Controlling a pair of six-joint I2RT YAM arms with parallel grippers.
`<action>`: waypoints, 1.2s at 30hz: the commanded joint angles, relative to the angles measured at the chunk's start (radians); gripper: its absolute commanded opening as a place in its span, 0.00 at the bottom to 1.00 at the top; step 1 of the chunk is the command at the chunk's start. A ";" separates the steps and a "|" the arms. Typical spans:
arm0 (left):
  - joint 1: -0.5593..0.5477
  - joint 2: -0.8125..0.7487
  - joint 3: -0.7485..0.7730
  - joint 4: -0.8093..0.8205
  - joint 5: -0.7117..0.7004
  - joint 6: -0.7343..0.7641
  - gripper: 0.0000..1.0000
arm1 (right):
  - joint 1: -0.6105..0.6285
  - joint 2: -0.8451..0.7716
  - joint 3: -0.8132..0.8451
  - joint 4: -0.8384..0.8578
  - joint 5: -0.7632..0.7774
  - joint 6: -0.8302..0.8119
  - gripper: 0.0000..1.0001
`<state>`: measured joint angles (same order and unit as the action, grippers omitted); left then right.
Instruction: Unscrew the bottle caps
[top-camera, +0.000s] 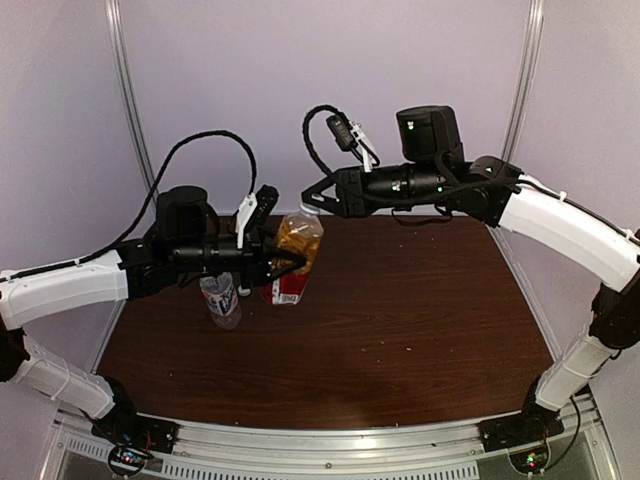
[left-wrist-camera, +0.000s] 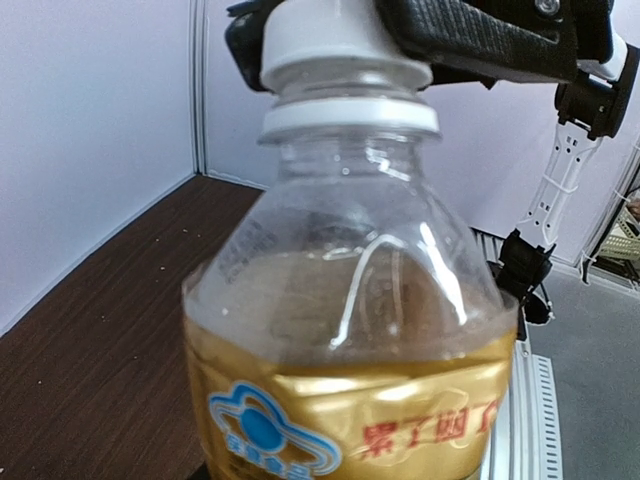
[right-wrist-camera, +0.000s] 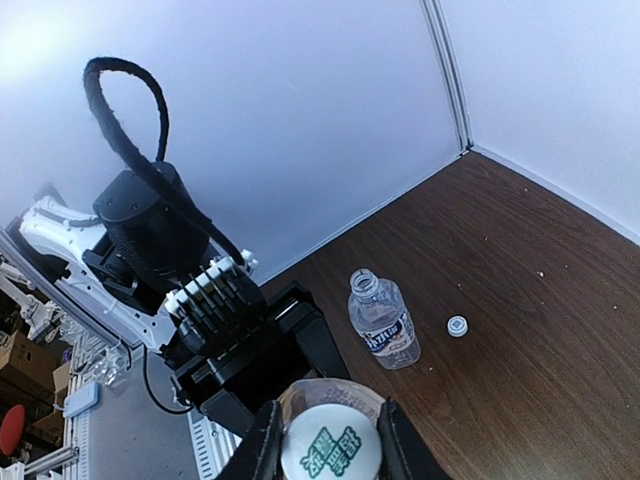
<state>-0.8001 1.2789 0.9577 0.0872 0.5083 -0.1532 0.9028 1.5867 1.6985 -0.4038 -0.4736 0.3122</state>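
Two bottles in your charge: amber bottle, clamped in your left gripper against turning, its white cap pinched by your right gripper for twisting; clear bottle standing uncapped nearby, loose cap beside.

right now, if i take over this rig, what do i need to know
Left hand: closed around the amber bottle, holding its body.
Right hand: shut on that bottle's white cap, which sits on the neck.
Clear bottle: standing on the table, neck open; its loose cap lies beside it.
Done: clear bottle uncapped.
Left: twist the white cap off.
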 joint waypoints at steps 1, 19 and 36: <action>0.002 -0.034 0.004 0.070 0.050 0.012 0.39 | -0.009 -0.029 -0.025 -0.005 -0.125 -0.152 0.14; 0.006 -0.006 0.026 0.169 0.682 -0.087 0.39 | -0.060 0.023 0.124 -0.346 -0.561 -0.756 0.17; 0.058 -0.119 -0.012 0.022 0.361 0.026 0.39 | -0.169 -0.129 -0.124 -0.001 -0.350 -0.431 0.14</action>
<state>-0.7727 1.2354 0.9573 0.1024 1.0286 -0.1772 0.7616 1.5112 1.6444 -0.5217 -0.9604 -0.2302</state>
